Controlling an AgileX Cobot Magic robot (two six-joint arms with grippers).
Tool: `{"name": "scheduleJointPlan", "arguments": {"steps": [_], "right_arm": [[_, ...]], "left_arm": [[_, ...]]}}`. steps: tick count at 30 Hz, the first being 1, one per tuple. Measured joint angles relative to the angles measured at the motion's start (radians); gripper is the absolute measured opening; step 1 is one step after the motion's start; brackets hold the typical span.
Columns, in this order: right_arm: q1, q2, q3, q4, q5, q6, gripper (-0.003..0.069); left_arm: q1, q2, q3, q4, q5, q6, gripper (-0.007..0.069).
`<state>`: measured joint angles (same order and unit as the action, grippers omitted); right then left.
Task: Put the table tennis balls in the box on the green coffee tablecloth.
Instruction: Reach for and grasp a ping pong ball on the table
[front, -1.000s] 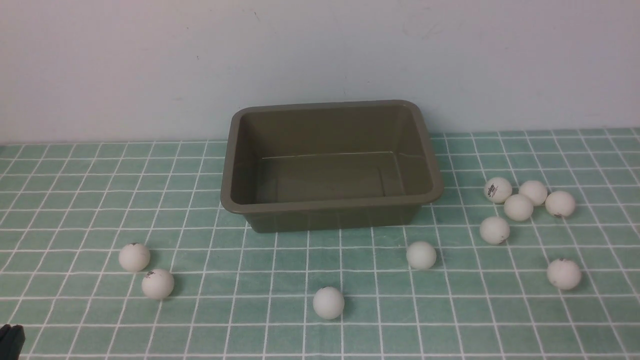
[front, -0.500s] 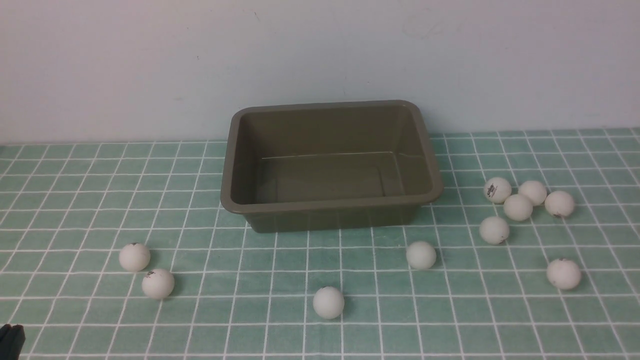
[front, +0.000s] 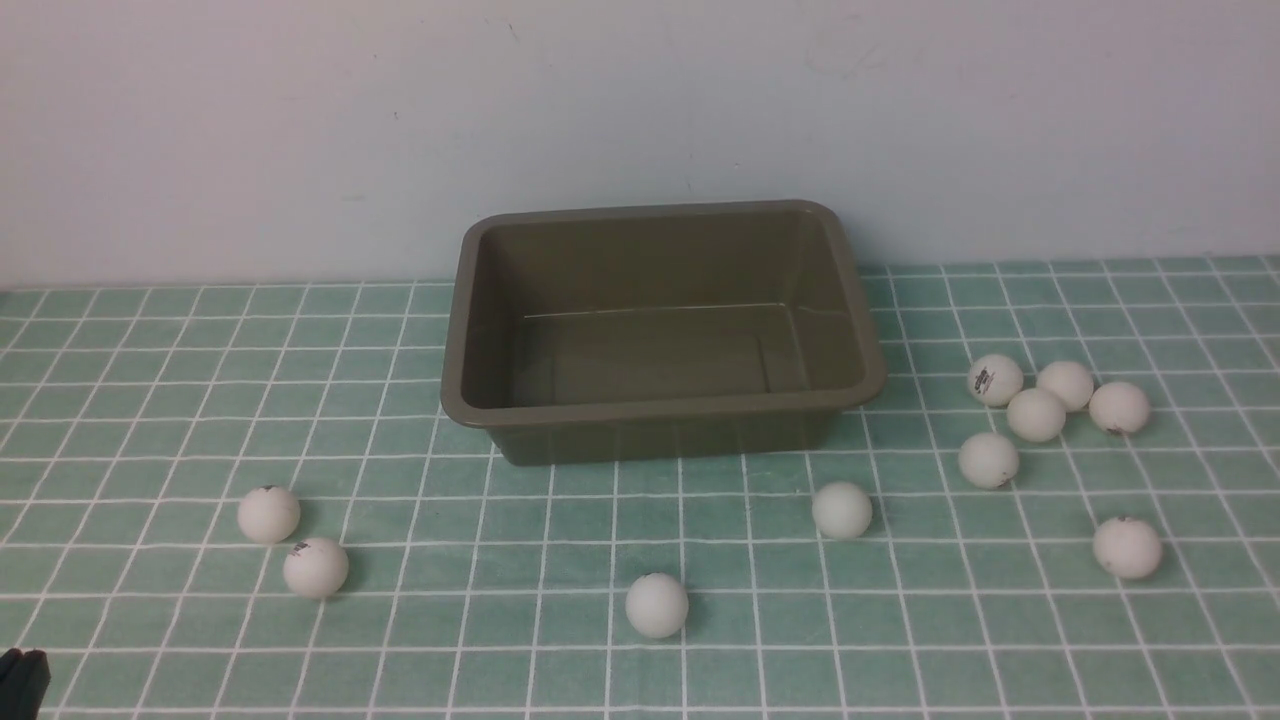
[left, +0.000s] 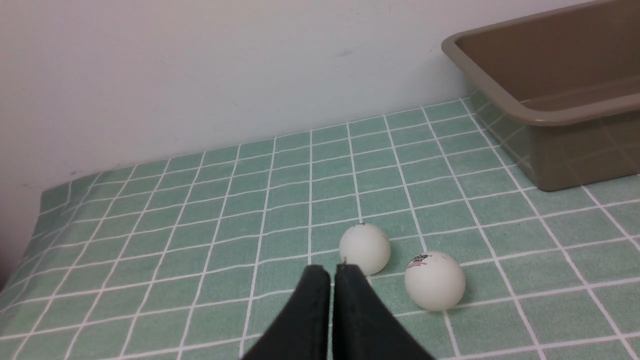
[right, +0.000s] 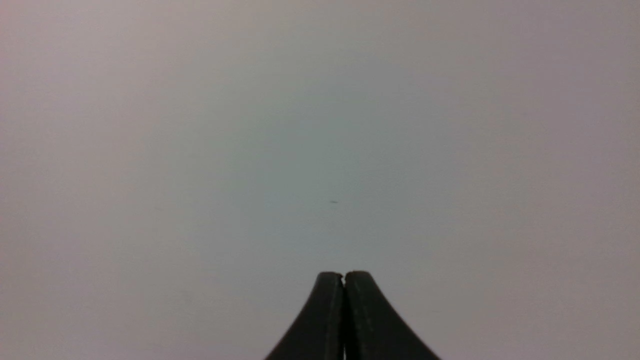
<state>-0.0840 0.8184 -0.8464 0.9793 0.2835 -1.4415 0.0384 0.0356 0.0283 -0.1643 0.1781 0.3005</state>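
Left wrist view: clenched, empty left claw is hovering by two small matte white balls; descending unopened, it's risking scattering them.

Wall is running across the whole back, pale grey-white, plain, w/ a few faint scuffs & specks showing. Right wrist view is taking in only a blank pale surface w/ one tiny dark speck.
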Motion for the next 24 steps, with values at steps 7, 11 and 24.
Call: {"name": "scheduleJointPlan", "arguments": {"steps": [7, 11, 24], "right_arm": [[0.0, 0.163, 0.0, -0.324, -0.026, 0.137, -0.0018], [0.0, 0.236, -0.002, -0.448, 0.094, 0.326, -0.0018], [0.0, 0.386, -0.002, -1.21, 0.535, 1.428, -0.0018]], "left_arm": [[0.0, 0.0, 0.0, 0.0, 0.0, 0.0, -0.0004], [0.0, 0.0, 0.0, 0.0, 0.0, 0.0, -0.0004], [0.0, 0.0, 0.0, 0.0, 0.0, 0.0, -0.0004]]}}
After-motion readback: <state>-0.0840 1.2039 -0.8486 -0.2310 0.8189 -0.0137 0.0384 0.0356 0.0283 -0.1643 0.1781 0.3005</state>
